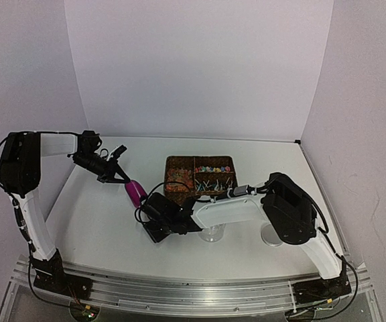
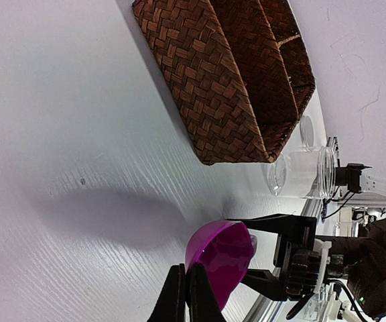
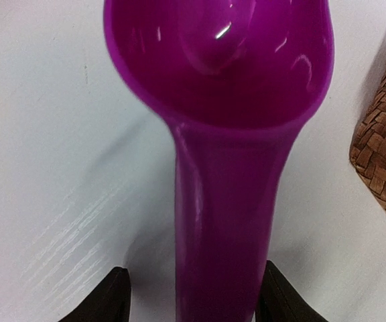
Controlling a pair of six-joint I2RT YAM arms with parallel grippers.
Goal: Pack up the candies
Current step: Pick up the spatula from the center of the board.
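Observation:
A magenta scoop (image 1: 136, 192) hangs just above the table, left of the basket. My left gripper (image 1: 120, 178) is shut on the rim of its bowl; the left wrist view shows the fingers (image 2: 187, 272) pinching the scoop (image 2: 223, 258). My right gripper (image 1: 150, 209) is open, its fingers either side of the handle without touching it (image 3: 194, 285). The scoop's bowl (image 3: 220, 60) looks empty. The candies (image 1: 179, 176) lie in the left compartment of the woven basket (image 1: 169, 161). In the left wrist view the basket (image 2: 233, 80) shows its outer wall and part of its inside.
White-sticked lollipops (image 1: 214, 181) lie in the basket's right side. A clear jar and a flat clear lid are near the front under the right arm; the jar shows in the left wrist view (image 2: 313, 171). The basket's corner (image 3: 384, 154) is at the right of the right wrist view.

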